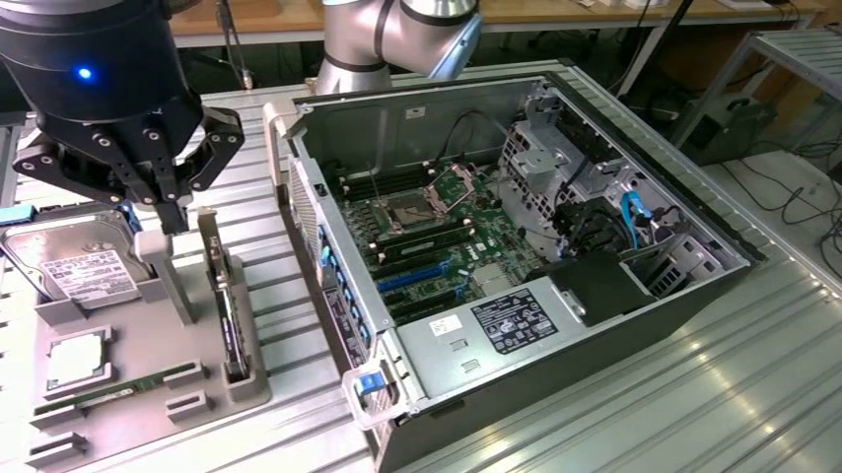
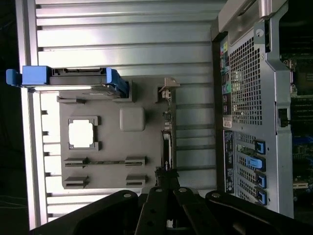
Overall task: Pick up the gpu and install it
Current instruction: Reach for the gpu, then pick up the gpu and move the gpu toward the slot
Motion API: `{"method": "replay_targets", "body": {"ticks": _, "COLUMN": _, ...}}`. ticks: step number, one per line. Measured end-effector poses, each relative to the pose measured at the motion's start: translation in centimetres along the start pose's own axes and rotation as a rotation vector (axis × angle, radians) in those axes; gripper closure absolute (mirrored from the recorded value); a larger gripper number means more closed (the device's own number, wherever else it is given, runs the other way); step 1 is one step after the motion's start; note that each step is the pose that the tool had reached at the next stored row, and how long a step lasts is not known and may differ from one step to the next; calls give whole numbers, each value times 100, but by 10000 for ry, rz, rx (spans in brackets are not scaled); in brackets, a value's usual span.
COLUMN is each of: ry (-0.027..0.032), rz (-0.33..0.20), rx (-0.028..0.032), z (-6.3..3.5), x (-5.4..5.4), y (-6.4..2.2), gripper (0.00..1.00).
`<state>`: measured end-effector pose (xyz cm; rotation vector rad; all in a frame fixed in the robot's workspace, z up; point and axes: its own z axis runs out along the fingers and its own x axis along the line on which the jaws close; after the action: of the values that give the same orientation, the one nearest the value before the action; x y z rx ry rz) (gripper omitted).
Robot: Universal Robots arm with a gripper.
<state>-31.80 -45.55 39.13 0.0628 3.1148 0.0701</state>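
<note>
The gpu stands on its edge in a slot of the grey holder tray at the exterior view's left, beside the open computer case. In the wrist view the gpu shows edge-on as a thin dark strip. My black gripper hangs above the tray, up and to the left of the card, apart from it. The fingers meet with nothing between them, and the gripper sits close to one end of the card.
On the tray also sit a hard drive in a blue frame, a square processor and a memory stick. Inside the case, blue card slots lie on the motherboard. The ribbed metal table surrounds everything.
</note>
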Motion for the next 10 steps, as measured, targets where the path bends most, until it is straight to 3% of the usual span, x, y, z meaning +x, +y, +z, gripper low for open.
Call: {"method": "replay_targets", "body": {"ticks": 10, "ry": 0, "rz": -2, "rx": -1, "z": 0, "x": -1, "y": -1, "gripper": 89}}
